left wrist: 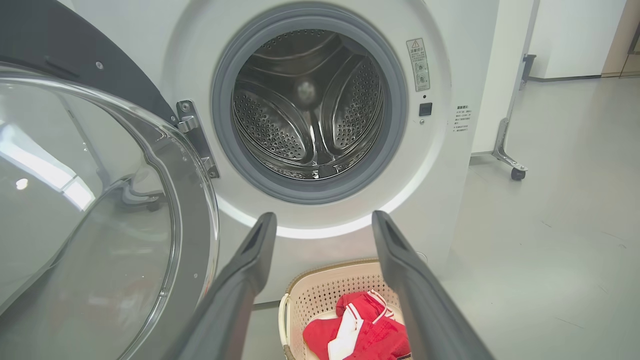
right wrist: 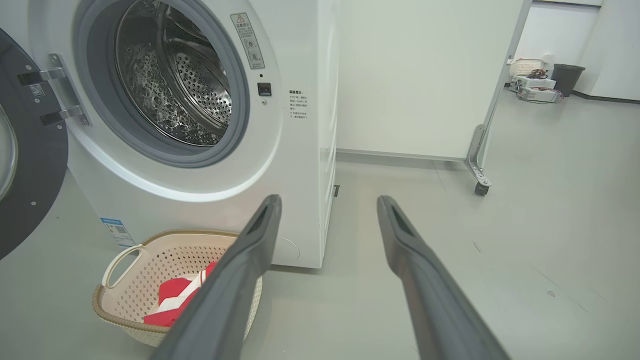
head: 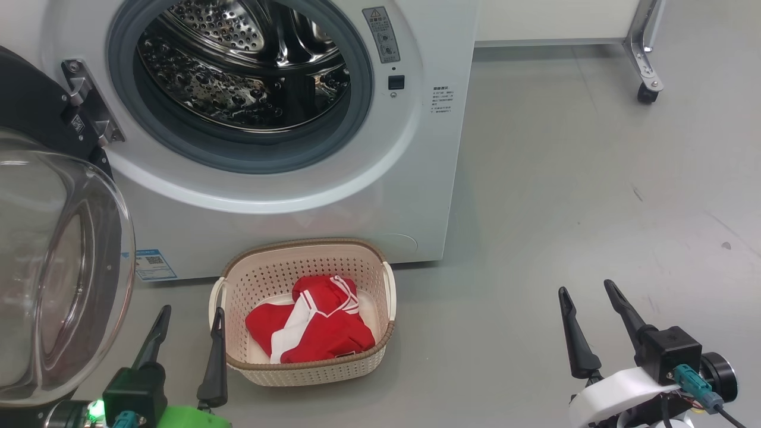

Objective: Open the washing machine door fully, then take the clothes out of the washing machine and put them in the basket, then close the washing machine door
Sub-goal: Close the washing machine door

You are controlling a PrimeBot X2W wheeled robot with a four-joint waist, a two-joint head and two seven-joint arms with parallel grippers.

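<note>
The washing machine door (head: pixel 59 267) stands swung open at the left edge of the frame, beside the washing machine (head: pixel 285 229) at upper centre. The red clothes (head: pixel 315 330) lie in the basket (head: pixel 309 373) on the floor (head: pixel 565 178) at lower centre. The left fingers (head: pixel 214 356), lower left, and the right fingers (head: pixel 576 339), lower right, are spread apart, gripping nothing.

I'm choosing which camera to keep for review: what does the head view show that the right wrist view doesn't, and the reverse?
Head view adds the left gripper, open, beside the basket. Right wrist view adds a dark bin in a far corner. Shared: the washing machine with its drum bare of laundry, the washing machine door standing open, the clothes in the basket, the right gripper open.
</note>
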